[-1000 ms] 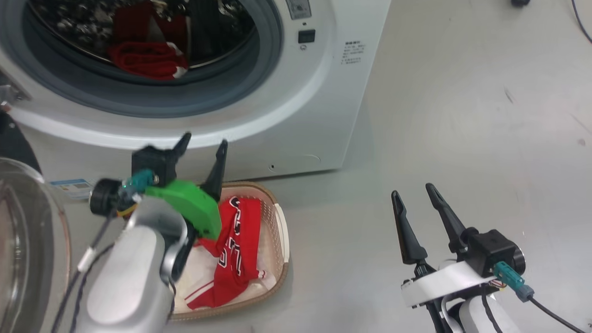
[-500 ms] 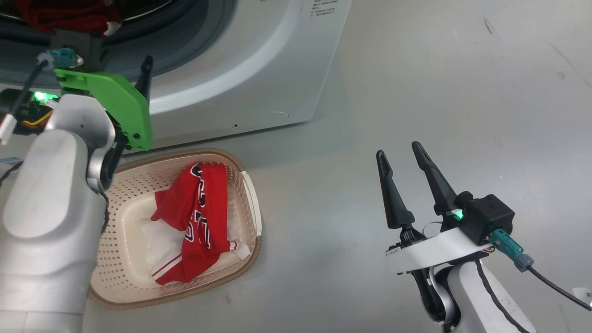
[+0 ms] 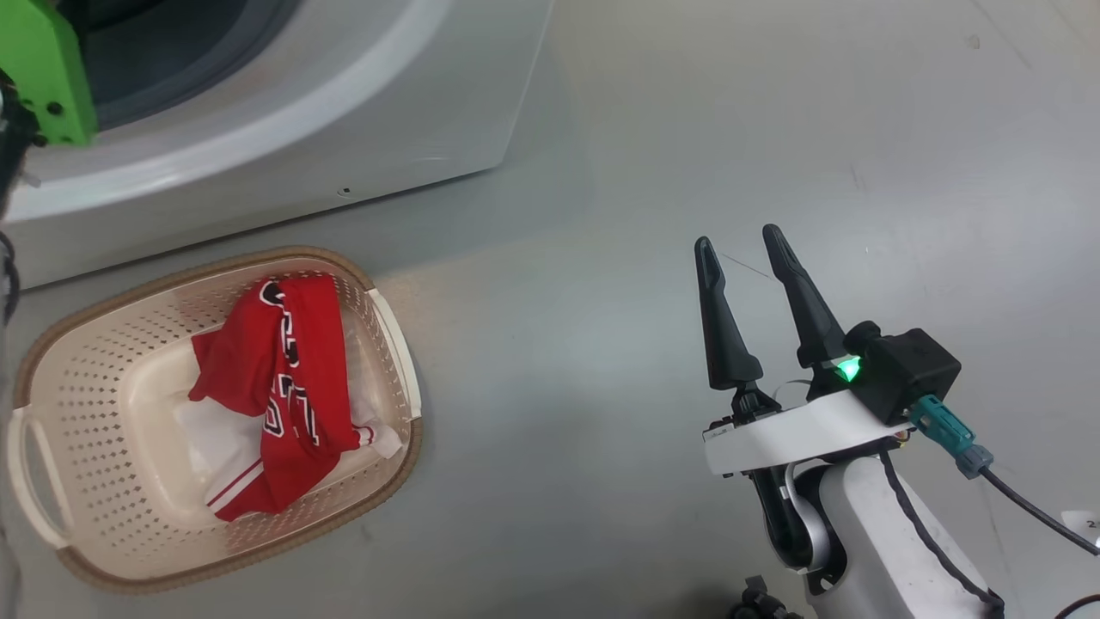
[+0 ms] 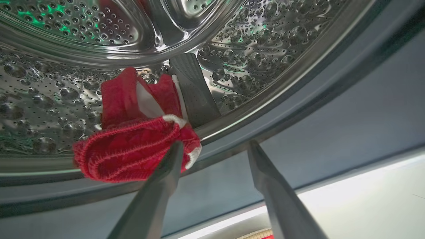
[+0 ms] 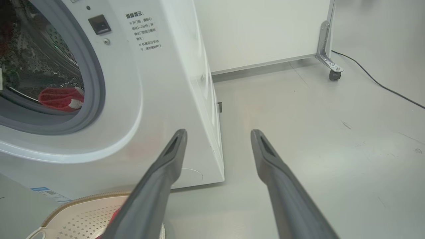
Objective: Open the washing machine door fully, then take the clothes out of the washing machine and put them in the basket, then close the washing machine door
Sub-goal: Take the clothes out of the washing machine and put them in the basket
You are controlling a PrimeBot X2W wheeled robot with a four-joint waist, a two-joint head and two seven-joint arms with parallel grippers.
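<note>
The left hand has gone from above the small cream plastic basket with holes in its sides and a brown rim into the round mouth of the big white washing machine. In the head view, its bright green plastic bracket now sits at the top left corner, by the machine's mouth. The head camera has turned too, so the machine and basket only look as if they slid up and left. They did not move.

The left hand's 2 long dark fingers are spread apart and hold nothing. They point in over the grey rubber ring at the shiny steel drum full of little holes. 1 bunched red cloth with white trim lies at the drum's front lip. 1 finger tip is right at its edge, and I cannot tell if it touches.

Another red cloth with white trim and black-and-white letters is still in the basket, on its right side, just as it was 1 second ago.

The right hand waits over the bare grey floor, well away from the basket, fingers apart and empty as before.

So I think 1 piece is done, and the left hand is going for the next. After that comes the drop in the basket, then shutting the door.
</note>
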